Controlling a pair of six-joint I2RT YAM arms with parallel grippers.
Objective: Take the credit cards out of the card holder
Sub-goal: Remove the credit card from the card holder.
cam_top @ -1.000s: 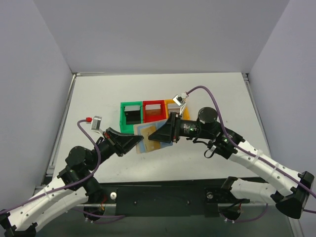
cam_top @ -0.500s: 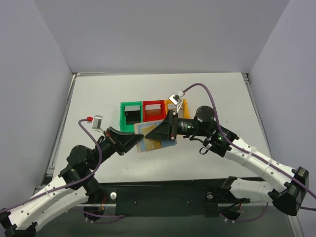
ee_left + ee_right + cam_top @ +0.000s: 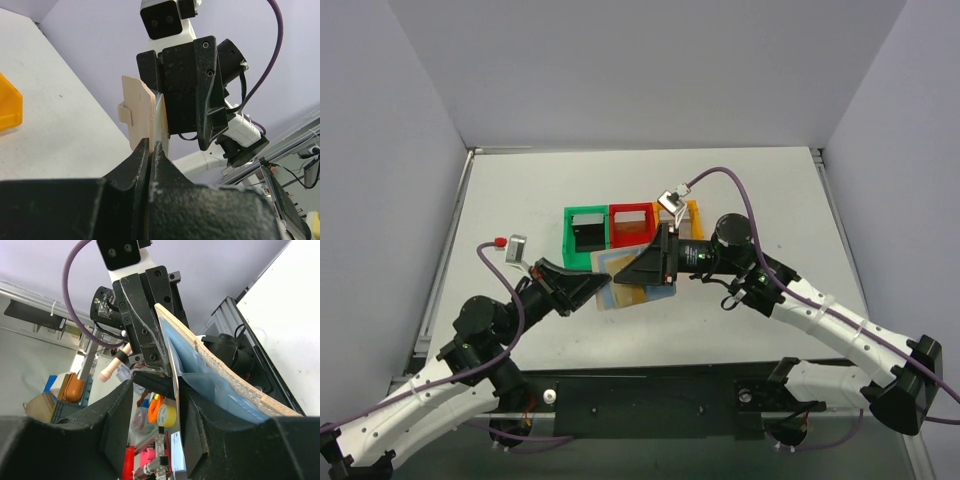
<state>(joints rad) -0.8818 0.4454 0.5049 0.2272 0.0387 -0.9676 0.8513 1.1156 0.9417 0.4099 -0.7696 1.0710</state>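
Card holder [image 3: 625,293] is held off the table [image 3: 520,200], between the two grippers, just near of the red bin [image 3: 632,225]. It stands partly open: tan outer face to the left, light blue inner panel [image 3: 210,372] facing the right arm.

Left gripper [image 3: 592,288]: jaws closed tight on the holder's left edge. In the left wrist view the fingers [image 3: 135,165] meet on the tan leaf, with its snap tab [image 3: 125,111] just beyond them.

Right gripper [image 3: 632,272]: placed at the holder's right side, facing the left gripper. In the right wrist view a thin pale card [image 3: 175,377] stands out of the blue panel between the fingers [image 3: 192,405], lying against one of them with a wide gap to the other. It is not pinched.

Green bin [image 3: 585,238] sits left of the red one and orange bin [image 3: 693,212] to its right, all in one row far of the holder
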